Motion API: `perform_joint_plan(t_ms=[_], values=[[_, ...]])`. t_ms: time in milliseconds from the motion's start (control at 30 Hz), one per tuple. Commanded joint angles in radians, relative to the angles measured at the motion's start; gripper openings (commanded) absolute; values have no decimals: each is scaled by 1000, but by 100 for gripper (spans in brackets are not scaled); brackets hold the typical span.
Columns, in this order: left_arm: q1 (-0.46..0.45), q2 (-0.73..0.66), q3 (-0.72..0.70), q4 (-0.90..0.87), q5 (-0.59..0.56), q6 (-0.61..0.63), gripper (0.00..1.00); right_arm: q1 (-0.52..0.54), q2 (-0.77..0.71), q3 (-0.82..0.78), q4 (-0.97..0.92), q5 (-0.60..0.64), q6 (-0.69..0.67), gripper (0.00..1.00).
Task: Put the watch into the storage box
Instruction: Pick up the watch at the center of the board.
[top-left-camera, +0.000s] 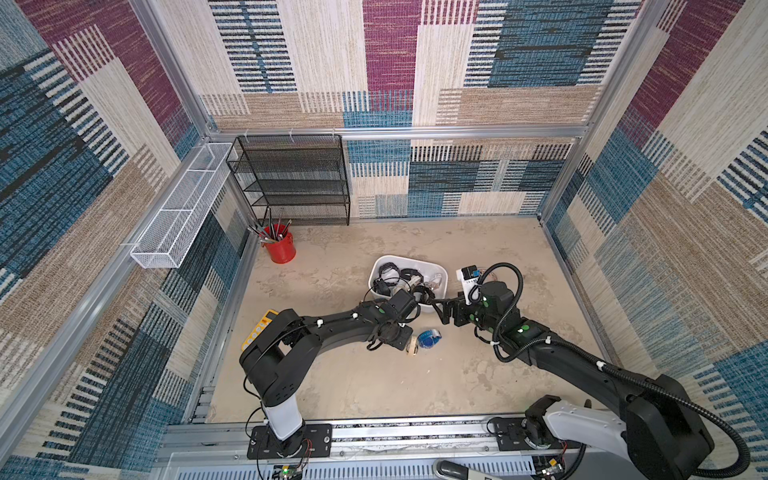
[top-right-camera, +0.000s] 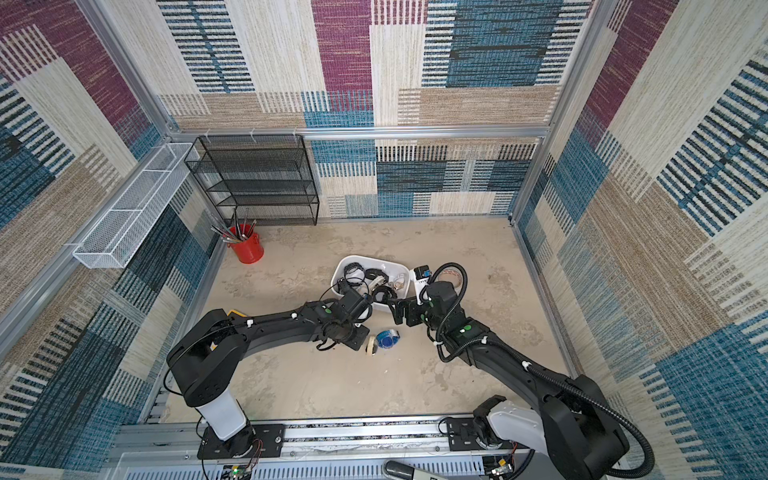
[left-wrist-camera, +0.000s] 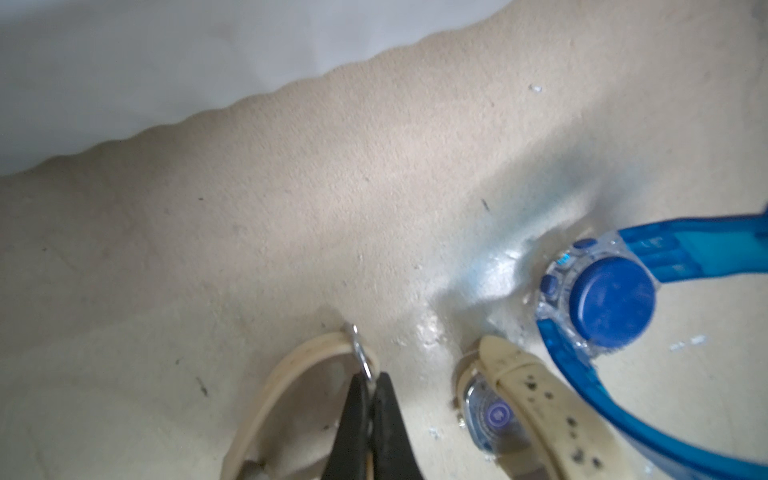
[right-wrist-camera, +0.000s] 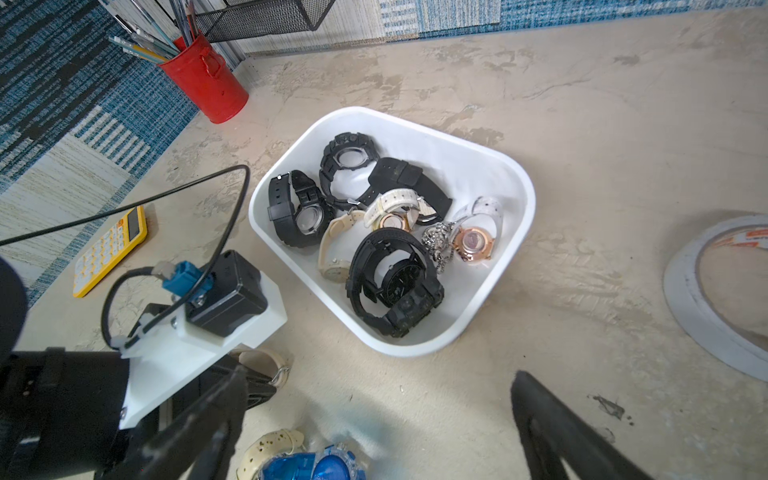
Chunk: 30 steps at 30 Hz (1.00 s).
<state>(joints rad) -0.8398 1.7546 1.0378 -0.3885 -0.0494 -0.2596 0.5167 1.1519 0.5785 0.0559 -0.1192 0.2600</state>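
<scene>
A cream watch (left-wrist-camera: 291, 370) lies on the table in front of the storage box. My left gripper (left-wrist-camera: 372, 386) is shut on its strap, right below the metal buckle (left-wrist-camera: 360, 353). A second cream watch, with a spotted strap, lies beside a blue watch (left-wrist-camera: 611, 303). Both top views show the spotted cream watch (top-left-camera: 412, 345) and the blue watch (top-left-camera: 428, 337) next to my left wrist. The white storage box (right-wrist-camera: 457, 158) holds several watches. My right gripper (right-wrist-camera: 374, 415) hangs open just in front of the box (top-left-camera: 411, 262), above bare table, with nothing between its fingers.
A red cup (top-left-camera: 279, 249) of pens stands at the back left. A yellow calculator (top-left-camera: 259, 328) lies partly under my left arm. A tape roll (right-wrist-camera: 715, 291) lies to the right of the box. A black mesh shelf (top-left-camera: 291, 178) and a white wire basket (top-left-camera: 178, 216) line the walls.
</scene>
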Motion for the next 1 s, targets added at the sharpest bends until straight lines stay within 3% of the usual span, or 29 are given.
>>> perform_joint_plan(t_ms=[0,300,667,967], values=[[2,-1,1,-26,-13,-2,0,0,3,9,25,16,-3,100],[2,-81,-32,25,-17,-18,0,0,5,17,26,3,-6,100],[30,-211,-61,105,-16,-10,0,4,-33,-12,65,-182,-39,100],[91,-270,-22,140,30,57,0,27,-37,-23,86,-224,-33,100]])
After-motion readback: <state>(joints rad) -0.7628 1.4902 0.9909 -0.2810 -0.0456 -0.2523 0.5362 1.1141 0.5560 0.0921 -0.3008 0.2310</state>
